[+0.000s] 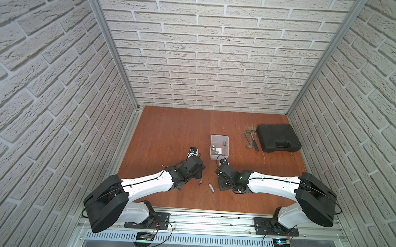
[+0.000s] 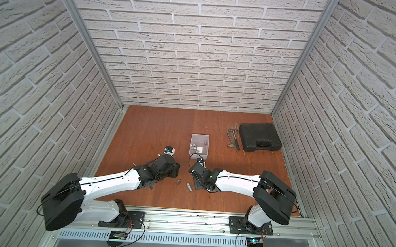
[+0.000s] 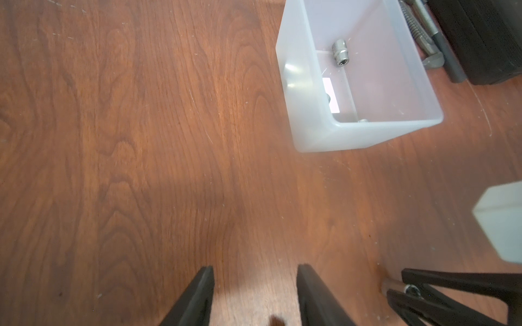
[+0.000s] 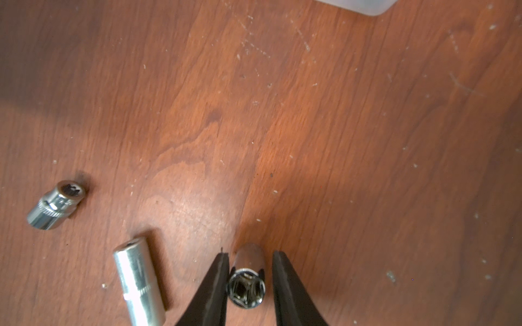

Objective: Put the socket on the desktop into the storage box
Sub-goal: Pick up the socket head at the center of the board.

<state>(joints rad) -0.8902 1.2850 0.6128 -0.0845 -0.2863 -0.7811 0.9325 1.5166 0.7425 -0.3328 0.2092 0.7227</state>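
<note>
**benchrat:** Which socket is it going for?

**torx_tom:** The one standing on its end on the worktop (image 4: 367, 141), right between the jaws of the right gripper (image 4: 250, 255). That socket (image 4: 246, 285) has its hex opening facing the wrist camera. The jaws are spread either side of it. One looks like it's touching and the other shows a sliver of daylight, so I wouldn't call it pinched yet.

**benchrat:** Any tips for the grab?

**torx_tom:** I'd centre up so both jaws land together, otherwise that round chrome barrel probably tips over or squirts out. Squeeze across the barrel, lift straight up, and mind the long socket (image 4: 139, 282) just beside it. A short socket (image 4: 56, 204) sits further off. In both top views those two lie in the lower middle of the frame, between the arms.

**benchrat:** And the other arm?

**torx_tom:** The left gripper (image 3: 255, 268) is spread with nothing in it, over bare wood.

**benchrat:** What's in the box?

**torx_tom:** The storage box (image 3: 316, 129) is mid-frame in the top views, just above the right wrist. It's got at least two sockets in it, one of them a knurled one (image 3: 340, 53), plus a white square mark (image 3: 330, 94) on the bottom. There's plenty of room. I'd clear the thin wall before letting go.
</note>
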